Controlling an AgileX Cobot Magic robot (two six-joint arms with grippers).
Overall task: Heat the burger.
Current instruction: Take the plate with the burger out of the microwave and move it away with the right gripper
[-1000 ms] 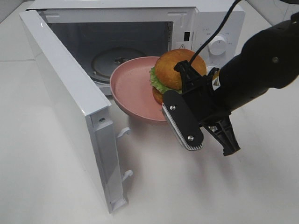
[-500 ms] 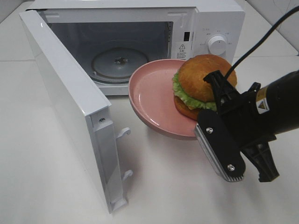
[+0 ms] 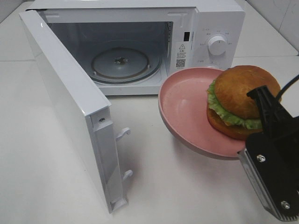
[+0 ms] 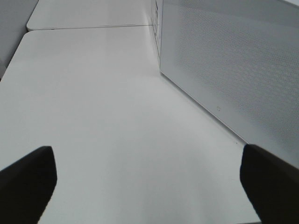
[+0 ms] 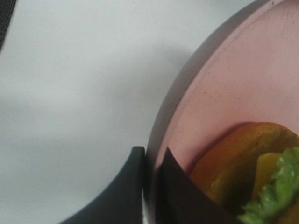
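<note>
The burger [image 3: 240,100], golden bun with green lettuce, sits on a pink plate [image 3: 184,100] held tilted above the table, to the right of the microwave's mouth. My right gripper [image 3: 261,100] is shut on the plate's rim beside the burger. The right wrist view shows its fingertips [image 5: 150,161] pinching the plate's [image 5: 224,84] rim, with the burger [image 5: 243,154] just inside. My left gripper [image 4: 149,186] is open over bare table with nothing between its fingers. It does not show in the exterior high view.
The white microwave [image 3: 210,28] stands at the back with its door [image 3: 70,93] swung wide open to the left and a glass turntable [image 3: 121,60] inside. In the left wrist view the door's meshed panel [image 4: 233,60] stands close by.
My right gripper has carried the plate and burger to the right and toward the front, away from the microwave's opening. The turntable is now uncovered.
</note>
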